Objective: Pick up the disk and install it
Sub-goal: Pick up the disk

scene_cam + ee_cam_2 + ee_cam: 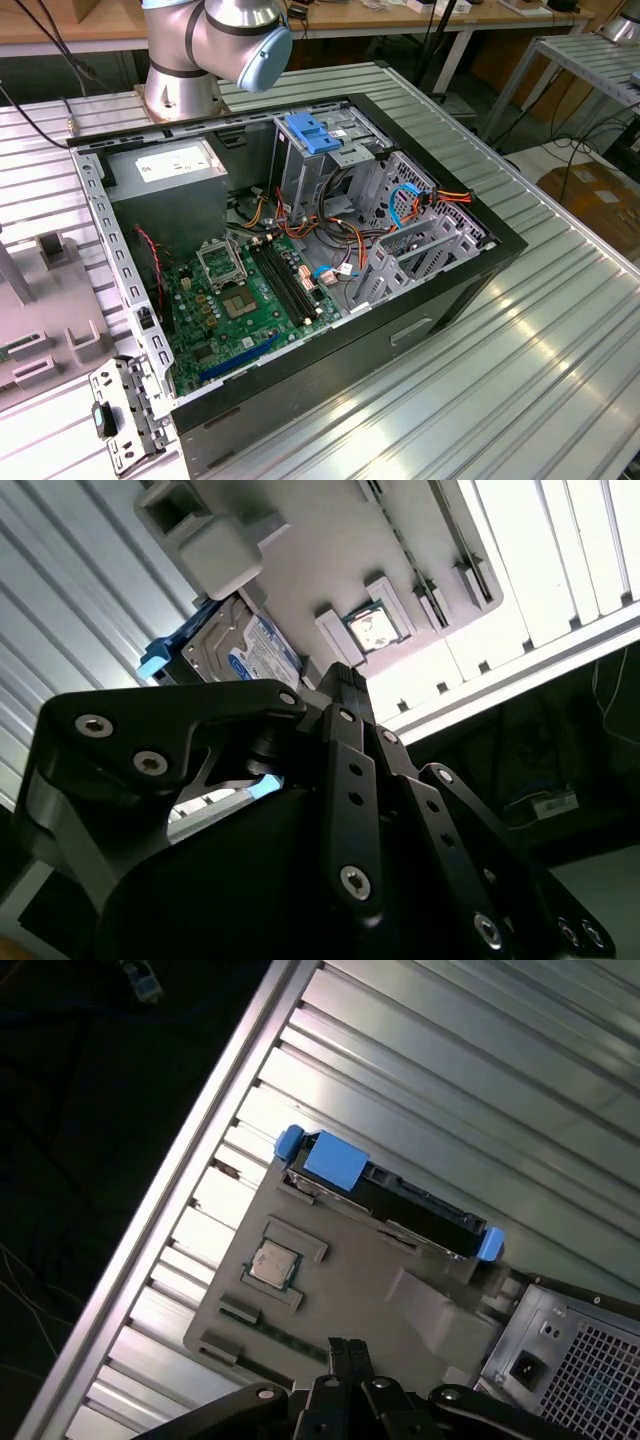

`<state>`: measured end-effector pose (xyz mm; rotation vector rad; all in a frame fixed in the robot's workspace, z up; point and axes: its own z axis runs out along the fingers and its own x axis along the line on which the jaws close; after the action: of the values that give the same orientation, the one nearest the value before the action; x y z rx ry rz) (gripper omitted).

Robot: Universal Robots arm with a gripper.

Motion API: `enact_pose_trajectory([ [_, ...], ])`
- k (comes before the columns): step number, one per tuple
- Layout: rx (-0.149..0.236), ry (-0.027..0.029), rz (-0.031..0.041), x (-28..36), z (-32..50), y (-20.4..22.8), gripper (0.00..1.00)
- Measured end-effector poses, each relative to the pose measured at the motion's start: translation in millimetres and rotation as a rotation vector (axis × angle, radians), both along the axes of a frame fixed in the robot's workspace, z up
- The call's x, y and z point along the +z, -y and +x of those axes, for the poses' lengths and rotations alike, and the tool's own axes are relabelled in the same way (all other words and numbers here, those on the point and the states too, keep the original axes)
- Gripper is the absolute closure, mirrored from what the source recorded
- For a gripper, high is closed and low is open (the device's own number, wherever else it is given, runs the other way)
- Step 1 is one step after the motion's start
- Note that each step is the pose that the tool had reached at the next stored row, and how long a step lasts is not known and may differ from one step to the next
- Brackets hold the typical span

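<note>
we saw our pincer clenched on nothing. the disk lay ahead of the pincer, well apart, at the far edge of the grey holder on the worktop.

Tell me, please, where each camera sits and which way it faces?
Exterior view: off the arm, raised, looking down into the open computer case; the arm's base joint shows beyond it.
First wrist view: on the arm, looking down past the gripper at the disk at the grey fixture tray's edge.
Second wrist view: on the arm, close behind the gripper's black body, facing the disk.
Both wrist views share gripper, disk, tray and processor chip.
</note>
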<state>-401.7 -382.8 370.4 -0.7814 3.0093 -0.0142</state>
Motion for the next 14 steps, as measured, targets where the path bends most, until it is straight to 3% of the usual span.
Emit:
enact_pose_trajectory([
  [14, 0.191, 0.0, 0.0, 0.0, 0.0, 0.0, 0.89],
])
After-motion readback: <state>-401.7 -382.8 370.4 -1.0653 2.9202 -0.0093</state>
